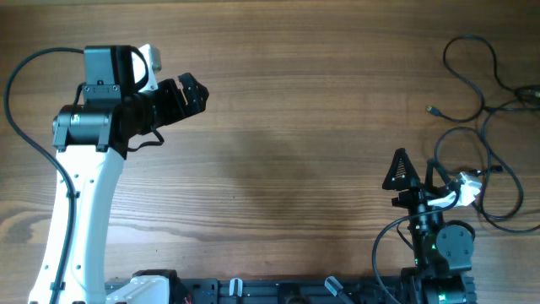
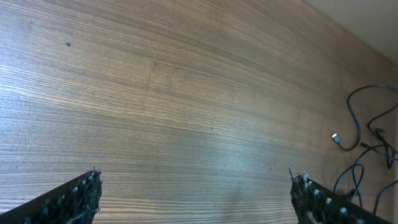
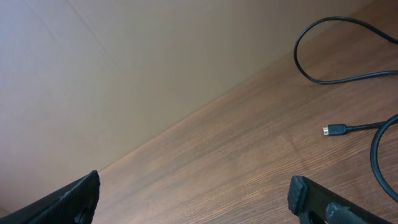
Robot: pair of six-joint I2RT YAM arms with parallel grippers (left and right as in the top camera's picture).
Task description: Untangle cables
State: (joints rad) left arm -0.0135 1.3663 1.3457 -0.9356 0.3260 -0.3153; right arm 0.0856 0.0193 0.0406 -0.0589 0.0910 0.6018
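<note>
The cables (image 1: 485, 127) lie as loose, overlapping black loops at the table's right edge, with a small plug end (image 1: 432, 110) pointing left. They show at the right edge of the left wrist view (image 2: 367, 143) and in the right wrist view (image 3: 348, 78), where a plug (image 3: 333, 130) lies on the wood. My left gripper (image 1: 192, 91) is open and empty at the upper left, far from the cables. My right gripper (image 1: 403, 171) is open and empty, just left of the cable loops.
The wooden table (image 1: 295, 127) fills the view. A black rail with the arm bases (image 1: 278, 291) runs along the front edge. The left arm's own thick black wire (image 1: 17, 110) loops at the far left. A pale wall (image 3: 124, 62) stands beyond the table.
</note>
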